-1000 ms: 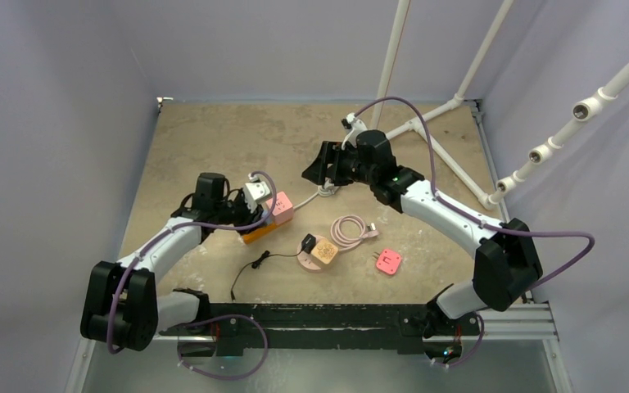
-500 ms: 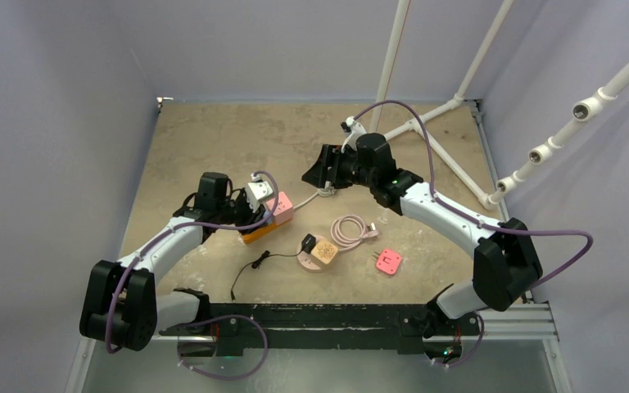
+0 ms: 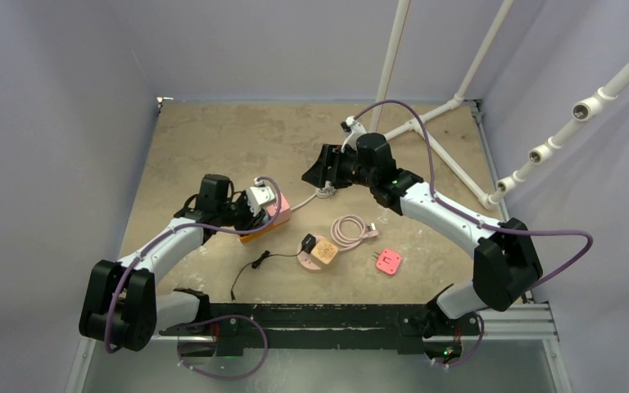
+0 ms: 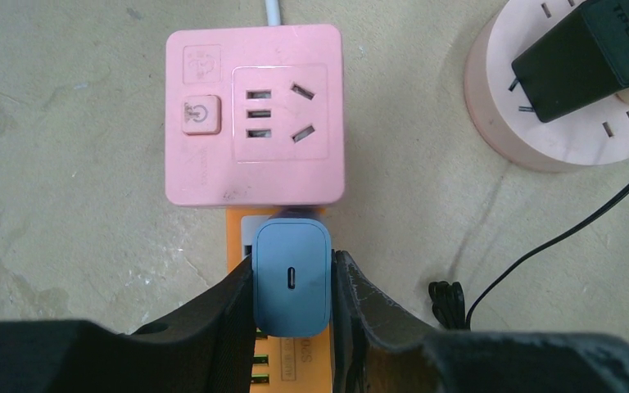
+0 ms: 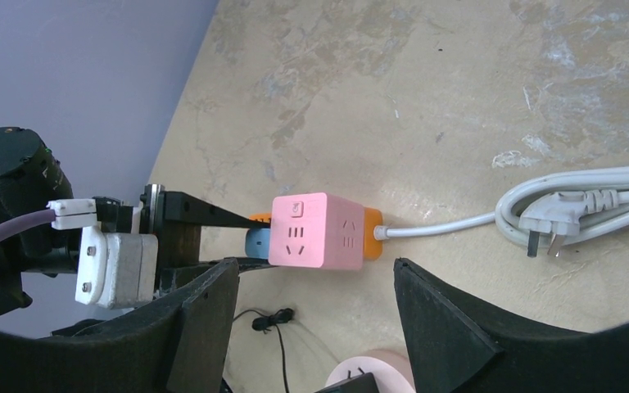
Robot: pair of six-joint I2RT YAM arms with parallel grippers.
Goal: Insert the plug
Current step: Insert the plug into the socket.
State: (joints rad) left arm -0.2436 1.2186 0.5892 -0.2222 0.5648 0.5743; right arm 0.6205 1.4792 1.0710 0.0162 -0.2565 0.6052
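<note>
blue plug [image 4: 291,286]: clenched by left gripper [image 4: 291,274] over orange strip [image 4: 234,229], near side of pink cube [image 4: 254,115]. right gripper [image 5: 315,282] released. handling: keep plug square, press straight.

Bright, even diffuse light from above, soft faint shadows on the counter [image 3: 205,139], overhead view sharp, wrist views crisp mid-frame.
</note>
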